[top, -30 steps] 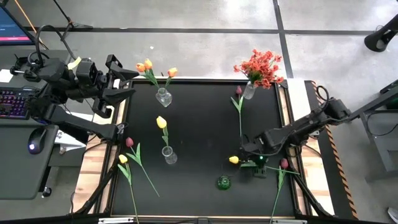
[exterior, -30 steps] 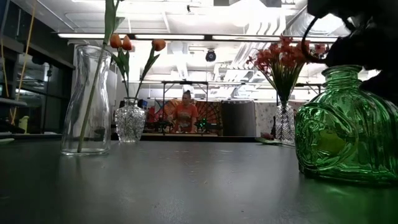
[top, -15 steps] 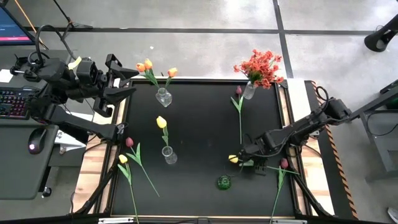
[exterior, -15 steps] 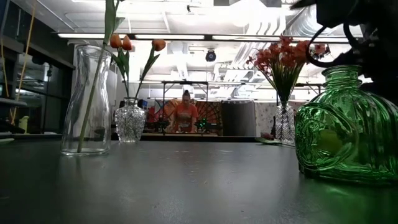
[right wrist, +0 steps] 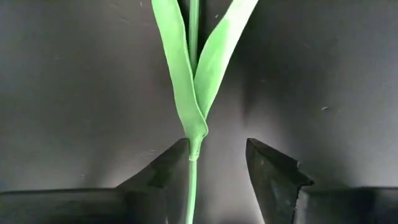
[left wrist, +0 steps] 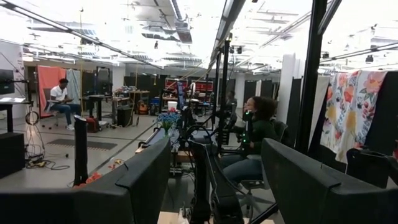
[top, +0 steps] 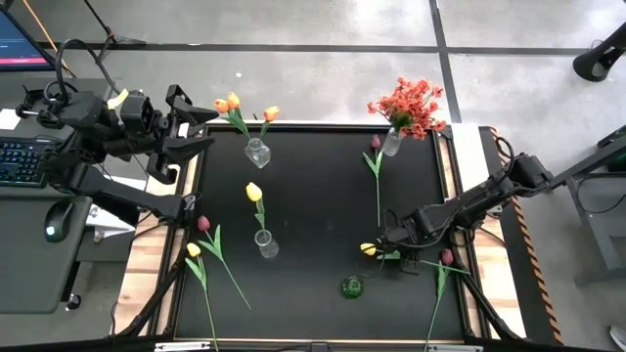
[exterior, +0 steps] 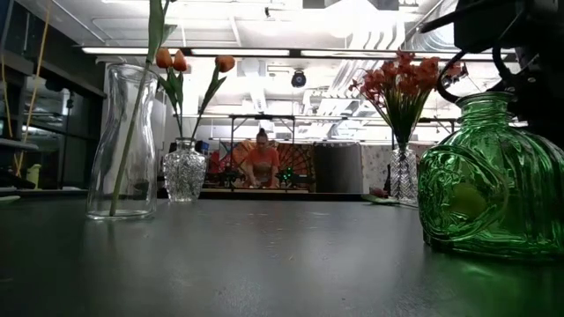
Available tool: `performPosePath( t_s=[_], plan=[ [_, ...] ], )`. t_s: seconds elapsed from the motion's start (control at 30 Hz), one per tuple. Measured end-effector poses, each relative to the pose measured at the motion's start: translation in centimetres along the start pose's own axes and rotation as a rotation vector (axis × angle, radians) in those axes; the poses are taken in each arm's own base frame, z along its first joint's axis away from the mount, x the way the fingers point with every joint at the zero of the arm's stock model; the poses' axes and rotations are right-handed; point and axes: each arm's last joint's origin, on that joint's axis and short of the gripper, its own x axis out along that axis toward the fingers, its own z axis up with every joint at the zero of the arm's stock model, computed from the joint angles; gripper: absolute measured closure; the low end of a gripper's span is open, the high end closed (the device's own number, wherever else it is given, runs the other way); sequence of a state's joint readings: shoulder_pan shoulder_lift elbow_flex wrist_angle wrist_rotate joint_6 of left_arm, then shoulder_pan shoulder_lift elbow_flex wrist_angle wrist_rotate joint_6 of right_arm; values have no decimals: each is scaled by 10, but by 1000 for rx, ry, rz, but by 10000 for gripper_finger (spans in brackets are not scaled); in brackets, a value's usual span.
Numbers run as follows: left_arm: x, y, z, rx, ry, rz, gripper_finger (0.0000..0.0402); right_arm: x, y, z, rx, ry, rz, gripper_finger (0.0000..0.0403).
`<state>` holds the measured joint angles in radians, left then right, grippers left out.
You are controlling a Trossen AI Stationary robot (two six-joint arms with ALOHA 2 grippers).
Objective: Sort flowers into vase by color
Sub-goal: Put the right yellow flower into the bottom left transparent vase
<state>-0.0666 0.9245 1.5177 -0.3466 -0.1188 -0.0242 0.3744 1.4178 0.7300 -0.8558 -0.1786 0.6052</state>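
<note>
1. The desk (top: 323, 196) is carrying everything, its dark top lying under both arms.
2. The left arm is waiting off the desk's far left corner, well apart from the right gripper; the left gripper (top: 196, 130) is standing wide open and holding nothing.
3. The right arm is reaching in from the desk's right edge, and the right gripper (top: 383, 244) is sitting low over the near right part of the desk.
4. In the right wrist view, the right gripper's fingers (right wrist: 165, 171) are standing partly open on either side of a thin green stem (right wrist: 191, 186); one finger is touching or nearly touching the stem, the other is standing apart, so nothing is clamped.
5. The yellow tulip (top: 368, 250) is lying flat on the desk, its head just beside the right gripper.
6. A green vase (top: 351, 286) is standing near the right gripper, on the side toward the desk's near edge.
7. A dark pink tulip (top: 446, 258) is lying just beyond the right gripper, toward the desk's right edge.
8. A red-orange spray (top: 411, 106) is standing in a clear vase (top: 392, 143) at the far edge, well apart from the right gripper.
9. Orange tulips (top: 235, 104) are standing in another glass vase (top: 256, 153), far across the desk from the right gripper.
</note>
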Motion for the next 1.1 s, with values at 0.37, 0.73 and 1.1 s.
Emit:
performPosePath(
  t_s=[0.37,0.73,1.1],
  plan=[
    [0,0,0,1,0,0,163,-6,5,8,41,-64,66,397],
    [0,0,1,1,-8,0,163,-105,-9,75,164,-1027,145,403],
    [0,0,3,-2,-35,2,163,-129,-45,144,120,-1732,420,403]
  ],
)
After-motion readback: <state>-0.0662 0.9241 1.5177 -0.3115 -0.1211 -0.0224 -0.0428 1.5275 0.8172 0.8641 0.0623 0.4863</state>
